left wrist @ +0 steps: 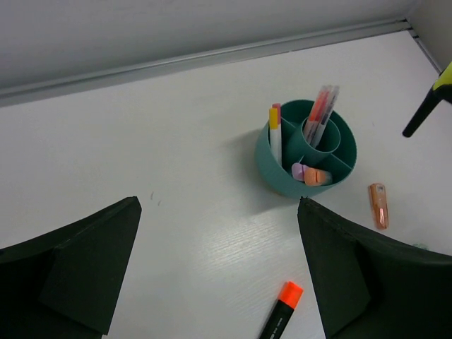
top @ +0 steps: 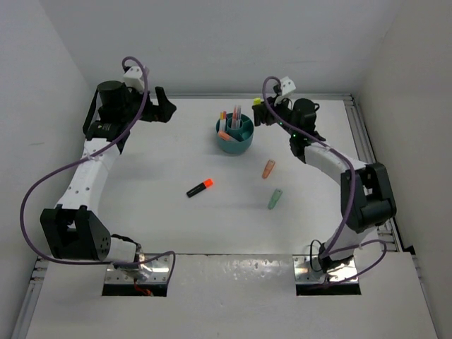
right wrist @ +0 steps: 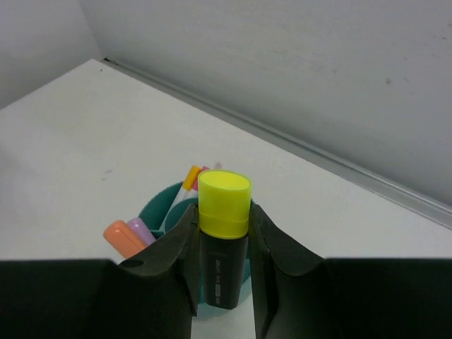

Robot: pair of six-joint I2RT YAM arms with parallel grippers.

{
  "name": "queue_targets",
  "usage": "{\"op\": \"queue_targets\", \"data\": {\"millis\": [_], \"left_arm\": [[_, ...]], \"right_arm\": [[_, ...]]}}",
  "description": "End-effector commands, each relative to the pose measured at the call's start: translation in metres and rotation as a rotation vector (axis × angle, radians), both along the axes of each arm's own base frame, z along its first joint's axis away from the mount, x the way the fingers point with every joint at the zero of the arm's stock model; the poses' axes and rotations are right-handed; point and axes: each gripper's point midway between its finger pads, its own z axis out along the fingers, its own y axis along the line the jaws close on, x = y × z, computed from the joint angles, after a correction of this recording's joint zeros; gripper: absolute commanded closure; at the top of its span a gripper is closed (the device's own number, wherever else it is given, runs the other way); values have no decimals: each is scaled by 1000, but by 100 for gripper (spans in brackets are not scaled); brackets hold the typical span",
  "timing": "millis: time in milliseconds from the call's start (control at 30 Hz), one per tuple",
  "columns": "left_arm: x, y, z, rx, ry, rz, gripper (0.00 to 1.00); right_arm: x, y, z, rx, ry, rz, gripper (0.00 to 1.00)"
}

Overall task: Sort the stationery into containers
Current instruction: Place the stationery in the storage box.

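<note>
The teal cup [top: 234, 135] [left wrist: 306, 148] [right wrist: 152, 205] stands at the back middle of the table. It holds thin pens in its centre tube, a white pen with a yellow cap, and stubby orange and lilac markers. My right gripper [top: 260, 113] [right wrist: 222, 212] is shut on a black-yellow marker [right wrist: 224, 240] [left wrist: 429, 104], held yellow cap up just right of the cup's rim. My left gripper [top: 164, 106] [left wrist: 219, 205] hangs open and holds nothing, off to the cup's left. A black-orange marker [top: 200, 187] [left wrist: 280, 311], an orange marker [top: 268, 168] [left wrist: 378, 205] and a green marker [top: 275, 198] lie on the table.
White walls close in the table at the back and on both sides, with a metal rail [top: 357, 134] along the right edge. The three loose markers lie in front of the cup, towards the table's middle.
</note>
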Motion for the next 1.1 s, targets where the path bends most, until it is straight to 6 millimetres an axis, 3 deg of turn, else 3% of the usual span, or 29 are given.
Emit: {"op": "queue_targets", "data": {"millis": [0,333,633,667,1067], "left_arm": [[-1,3,27,-16,-92,5,0],[-1,6,12,-11,-20,20,0],[3,10,2,13,13,26,0],[5,20,1,15,16,48,0],[10,33,-2,51,24,74,0]], "right_arm": [[-1,15,54,14,-362,51,100],[3,22,41,44,-476,20,100],[9,31,14,80,-431,57,100],[9,31,13,80,-428,60,100],[18,36,-20,90,-382,77,100]]}}
